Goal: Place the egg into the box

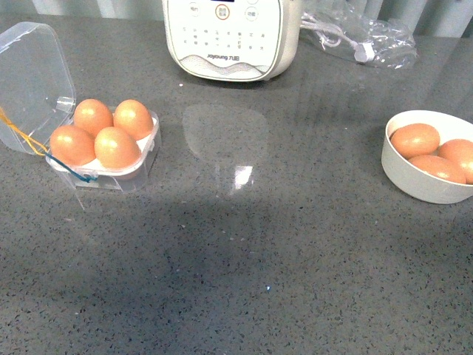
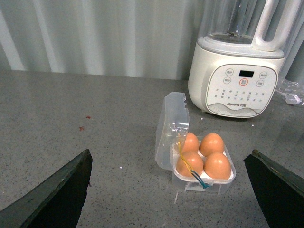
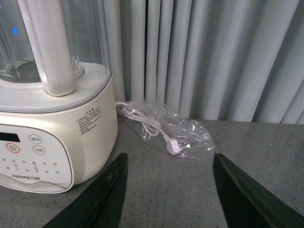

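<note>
While hovering above the grey countertop [image 1: 295, 281], faces the box [image 2: 202, 183] with the left gripper [image 2: 171, 154] spread wide, one dark finger [image 2: 61, 194] out at each side, nothing held. Sits raised and back from the box, not touching it. Likewise spread and empty at the right gripper [image 3: 169, 155], low over the counter, aimed at the white blender [image 3: 52, 137] and a clear bag [image 3: 190, 133] with a white cord [image 3: 147, 124] inside, in front of a pleated grey curtain [image 3: 213, 52].

Stands on the robot's left side of the counter, clear lid [image 1: 33, 66] hinged back and open, yellow and blue elastic bands [image 1: 22, 138] trailing over the edge by the hinge. Holds four orange-brown eggs [image 1: 117, 146], one per cell, every cell filled; cannot tell one from another.

Well apart on the right side, round white bowl [image 1: 421, 185] with three more eggs [image 1: 415, 139] inside, crowded together. Farther back, between box and bowl, the blender's base with its button panel.
</note>
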### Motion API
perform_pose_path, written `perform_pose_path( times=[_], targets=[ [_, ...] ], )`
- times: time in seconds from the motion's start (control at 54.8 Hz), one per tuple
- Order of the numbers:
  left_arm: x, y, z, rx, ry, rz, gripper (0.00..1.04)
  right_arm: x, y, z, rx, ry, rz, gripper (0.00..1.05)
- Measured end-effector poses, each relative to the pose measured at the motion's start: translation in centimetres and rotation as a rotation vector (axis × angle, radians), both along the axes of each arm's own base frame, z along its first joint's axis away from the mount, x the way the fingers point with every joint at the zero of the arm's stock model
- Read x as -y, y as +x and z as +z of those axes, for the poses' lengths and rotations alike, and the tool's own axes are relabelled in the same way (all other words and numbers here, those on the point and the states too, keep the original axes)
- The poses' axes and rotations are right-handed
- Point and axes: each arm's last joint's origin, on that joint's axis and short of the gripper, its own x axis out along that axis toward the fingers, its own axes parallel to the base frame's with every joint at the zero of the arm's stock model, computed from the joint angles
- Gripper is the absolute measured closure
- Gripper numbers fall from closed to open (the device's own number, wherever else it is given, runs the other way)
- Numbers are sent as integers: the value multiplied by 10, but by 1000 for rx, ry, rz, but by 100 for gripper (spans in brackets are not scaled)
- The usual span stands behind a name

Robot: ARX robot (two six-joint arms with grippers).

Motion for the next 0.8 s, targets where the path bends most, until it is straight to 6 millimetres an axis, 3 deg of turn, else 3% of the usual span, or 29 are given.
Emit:
perform_pose_path(
  times=[0.274, 0.511, 0.804],
  targets=[
    [0, 0, 0, 0, 0, 0, 7, 56, -61, -20, -17, -3, 6, 102],
    [0, 0, 0, 0, 0, 0, 7, 82, -99, -28, -18, 3, 3, 102],
    [0, 0, 0, 0, 0, 0, 7, 93, -123, -40, -23, 3, 1, 102]
  ],
)
